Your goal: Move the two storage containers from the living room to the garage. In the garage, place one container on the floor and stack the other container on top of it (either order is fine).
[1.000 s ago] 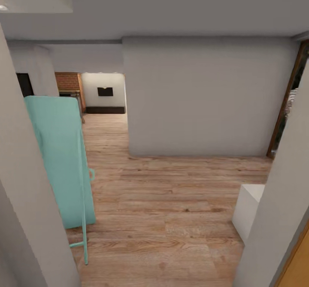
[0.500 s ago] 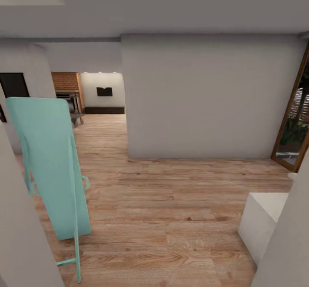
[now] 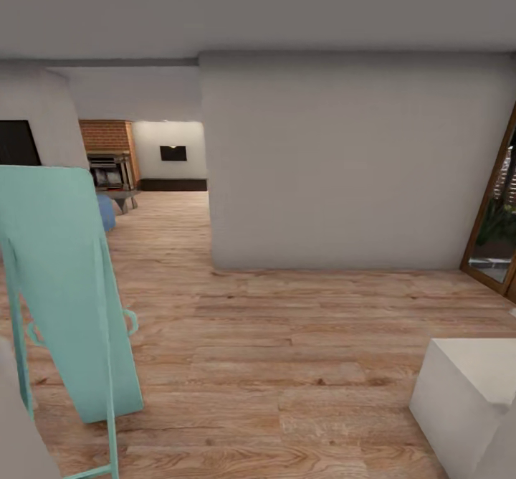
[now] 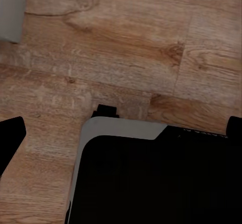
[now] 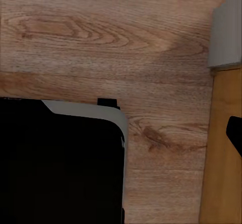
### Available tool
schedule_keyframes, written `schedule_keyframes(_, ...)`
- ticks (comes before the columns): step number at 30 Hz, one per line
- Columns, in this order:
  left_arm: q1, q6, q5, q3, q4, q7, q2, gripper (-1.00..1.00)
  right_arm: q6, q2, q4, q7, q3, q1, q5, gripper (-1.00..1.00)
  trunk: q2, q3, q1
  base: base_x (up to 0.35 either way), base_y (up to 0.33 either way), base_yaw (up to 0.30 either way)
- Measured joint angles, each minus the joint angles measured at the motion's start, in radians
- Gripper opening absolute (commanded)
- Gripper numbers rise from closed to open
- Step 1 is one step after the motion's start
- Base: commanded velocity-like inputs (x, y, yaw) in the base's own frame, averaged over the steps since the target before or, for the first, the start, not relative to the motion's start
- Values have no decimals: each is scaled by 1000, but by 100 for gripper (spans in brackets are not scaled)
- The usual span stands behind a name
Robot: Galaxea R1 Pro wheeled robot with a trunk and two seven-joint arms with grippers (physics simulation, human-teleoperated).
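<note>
Indoors, the robot faces a wood-plank hallway (image 3: pixel 287 350); a brick fireplace (image 3: pixel 107 138) marks the living room beyond a grey wall (image 3: pixel 344 171). A teal standing frame (image 3: pixel 68 285) leans nearby. Whether either tool is open cannot be told.

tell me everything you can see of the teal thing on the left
The teal panel is a tall, flat, smooth board with rounded top corners, looking like painted metal or plastic. It leans tilted, its top nearer to the camera than its foot. Thin teal frame rods run down in front of it, with a small loop on its right edge. Its lower end reaches the wood floor. Nothing else touches it visibly.
</note>
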Motion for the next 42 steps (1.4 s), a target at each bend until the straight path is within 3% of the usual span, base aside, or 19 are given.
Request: schedule_keyframes(42, 0, 1, 0, 0, 1, 0, -4, 100, 2, 5, 0, -3, -2, 0, -2, 100, 0, 0, 0, 327, 0, 0)
